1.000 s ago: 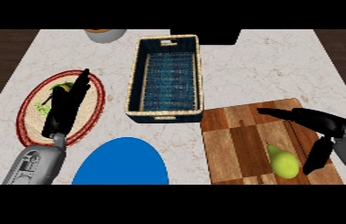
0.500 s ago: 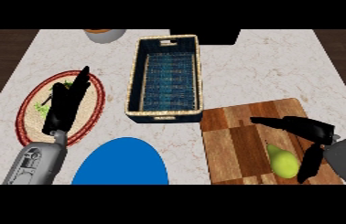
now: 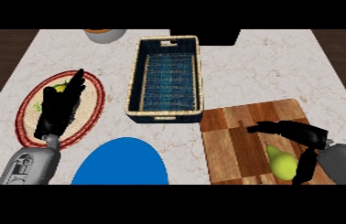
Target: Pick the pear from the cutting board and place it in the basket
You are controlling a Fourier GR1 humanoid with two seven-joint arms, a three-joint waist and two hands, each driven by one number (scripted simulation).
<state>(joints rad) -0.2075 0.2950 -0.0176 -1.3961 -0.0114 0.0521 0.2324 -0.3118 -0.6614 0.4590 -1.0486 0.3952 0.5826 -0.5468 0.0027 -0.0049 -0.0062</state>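
Note:
A green pear lies on the wooden cutting board at the lower right of the head view. My right hand hovers over the board with fingers and thumb spread on either side of the pear, open, not closed on it. The dark woven basket stands behind the board in the middle of the counter, with nothing inside. My left hand rests open at the left, fingers up, over a red-rimmed plate.
The red-rimmed plate holds a yellow-green item partly hidden by my left hand. A blue plate lies at the front centre. A grey bowl and a dark object stand at the back edge.
My right hand has moved leftward and down over the board, its fingers now closer around the pear. The left hand has shifted slightly leftward over the plate.

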